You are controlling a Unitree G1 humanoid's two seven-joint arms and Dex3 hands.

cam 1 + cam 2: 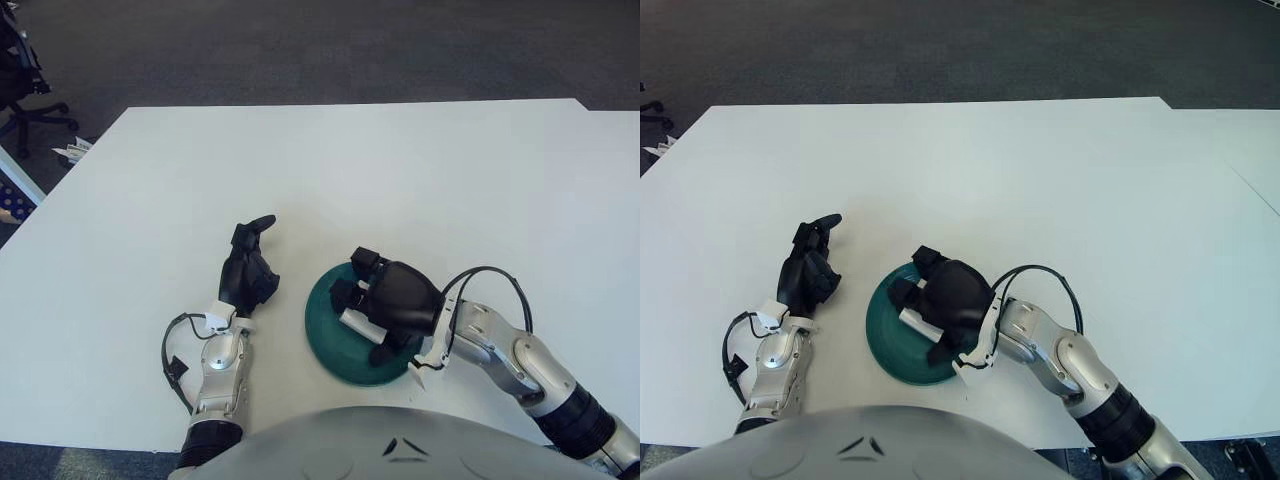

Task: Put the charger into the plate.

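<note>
Left eye view shows us our right hand [385, 305] low over the green plate [325, 335], which sits on the white table [400, 170] close to our torso. We see its dark fingers [365, 262] curled inward and downward, and a small white piece, the charger [354, 321], showing under the palm on its left side. The charger lies within the plate's outline, toward the plate's middle, with our thumb dark just below it. We judge the fingers to be closed around the charger, though most of it is hidden beneath the hand, and we cannot tell whether it touches the plate's surface. A black cable [490, 275] loops up from our right wrist, and the silver forearm runs off toward the lower right.

Our left hand [248, 270] shows just left of the plate, apart from its rim, palm turned inward, fingers loosely bent with one pointing up and away; it holds nothing. An office chair [20, 60] stands on the dark floor past the table's far left corner.
</note>
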